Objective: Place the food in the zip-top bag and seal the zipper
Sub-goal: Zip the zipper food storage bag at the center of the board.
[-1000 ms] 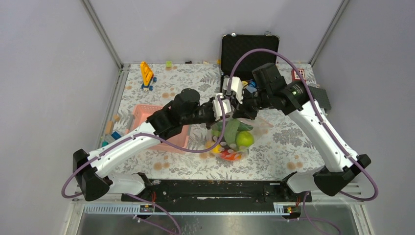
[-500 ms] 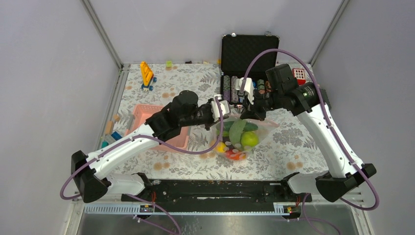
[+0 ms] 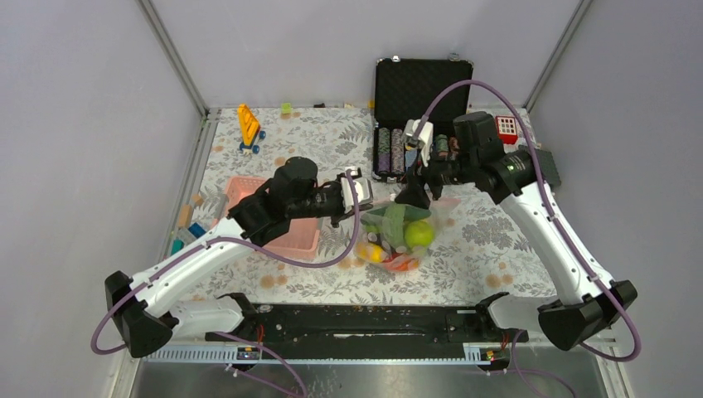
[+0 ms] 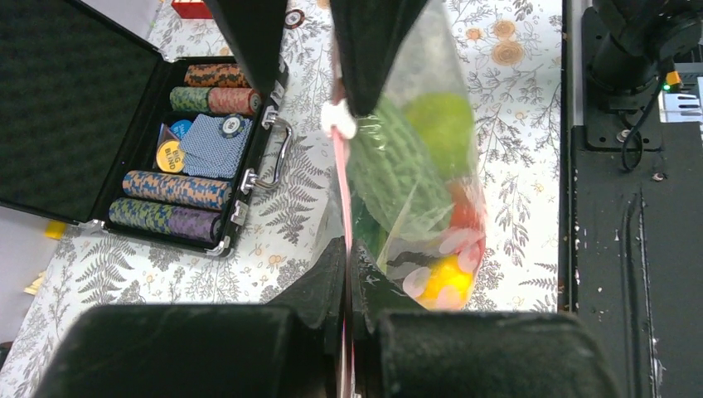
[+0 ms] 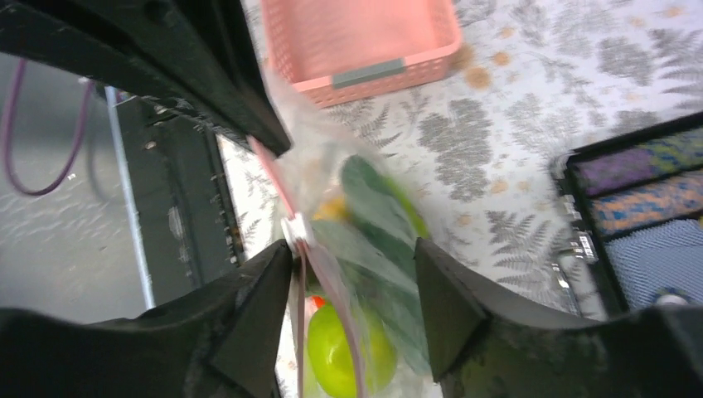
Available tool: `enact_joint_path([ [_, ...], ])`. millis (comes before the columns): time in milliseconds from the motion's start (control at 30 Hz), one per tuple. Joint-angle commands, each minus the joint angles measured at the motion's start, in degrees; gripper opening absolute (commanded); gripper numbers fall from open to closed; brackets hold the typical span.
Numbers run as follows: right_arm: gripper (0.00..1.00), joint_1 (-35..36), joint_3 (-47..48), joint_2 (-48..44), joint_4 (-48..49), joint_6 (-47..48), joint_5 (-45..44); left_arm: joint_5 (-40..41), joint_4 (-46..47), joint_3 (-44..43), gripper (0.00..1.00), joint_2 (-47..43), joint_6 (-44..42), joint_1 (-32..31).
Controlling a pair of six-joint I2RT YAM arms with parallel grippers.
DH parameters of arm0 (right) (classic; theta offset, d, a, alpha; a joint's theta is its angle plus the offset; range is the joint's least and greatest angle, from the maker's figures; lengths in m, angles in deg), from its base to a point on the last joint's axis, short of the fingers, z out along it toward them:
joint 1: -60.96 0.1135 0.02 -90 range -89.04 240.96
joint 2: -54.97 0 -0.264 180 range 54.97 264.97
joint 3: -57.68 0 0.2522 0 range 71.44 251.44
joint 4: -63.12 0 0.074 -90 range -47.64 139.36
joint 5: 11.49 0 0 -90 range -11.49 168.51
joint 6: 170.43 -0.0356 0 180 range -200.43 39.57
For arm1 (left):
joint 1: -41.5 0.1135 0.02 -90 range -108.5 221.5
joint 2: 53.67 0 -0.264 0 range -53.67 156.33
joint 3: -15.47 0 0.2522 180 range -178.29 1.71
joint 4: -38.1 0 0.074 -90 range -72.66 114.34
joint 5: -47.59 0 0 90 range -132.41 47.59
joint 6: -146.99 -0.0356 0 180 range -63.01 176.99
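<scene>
Pulling apart now: since a second ago the left end effector point(image 4: 346, 253) has drawn back toward its own side and the right end effector point(image 5: 352, 247) has opened its fingers almost in place. The two were almost nose to nose, and now they are standing with a gap between them.

The zip-top bag point(image 3: 396, 236) is hanging below and between them. Its pink zipper point(image 4: 342, 191) is running straight out from the left end effector's tips toward the right one. The left end effector is pinching together on that zipper. The right end effector is holding its fingers wide apart, with the bag's mouth passing between them and the white slider point(image 5: 296, 228) sitting just beside one finger.

The food is riding inside the bag, below both end effectors: a round green fruit point(image 4: 439, 120), the long cucumber point(image 4: 398, 178) and a yellow piece point(image 4: 439, 282) at the bottom. Whether the bag's bottom is touching the table point(image 3: 497, 240), I cannot tell.

Just beyond the right end effector, the black case point(image 3: 423, 83) is lying open with its poker chips point(image 3: 390, 151) showing. The pink basket point(image 3: 249, 192) is sitting behind the left end effector, under that arm.
</scene>
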Motion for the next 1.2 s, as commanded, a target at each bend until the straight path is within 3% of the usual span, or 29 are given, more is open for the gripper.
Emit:
enact_joint_path([
  [0, 0.66, -1.5, -1.2, -6.4, 12.5, -11.9, -8.1, -4.0, -0.6, -0.3, 0.00, -2.3, -0.8, 0.7],
  [167, 0.73, -1.5, -5.4, -13.4, 17.9, -15.9, -11.4, -4.8, 1.3, -0.4, 0.00, -2.3, -0.2, 0.8],
  [467, 0.75, -1.5, -1.7, -11.5, 4.9, -6.7, -16.0, -3.6, 2.5, -1.8, 0.00, -1.8, -0.5, 0.7],
  [700, 0.74, -1.5, -0.4, -7.8, -2.1, 2.7, -12.8, -2.8, 2.7, -3.0, 0.00, -0.6, -1.6, 0.3],
  [867, 0.75, -1.5, -0.3, -5.7, -7.2, 9.3, -5.4, -1.9, 4.0, -3.8, 0.00, 0.7, -1.0, 0.3],
  [1067, 0.76, -1.5, 0.8, -6.5, -7.4, 7.2, -7.5, 0.8, 5.9, -4.0, 0.00, 1.0, -0.3, 0.2],
  [1167, 0.66, -1.5, -2.0, -8.5, -3.3, 5.1, -5.0, 0.9, 7.5, -3.9, 0.00, 1.0, 0.5, 0.2],
])
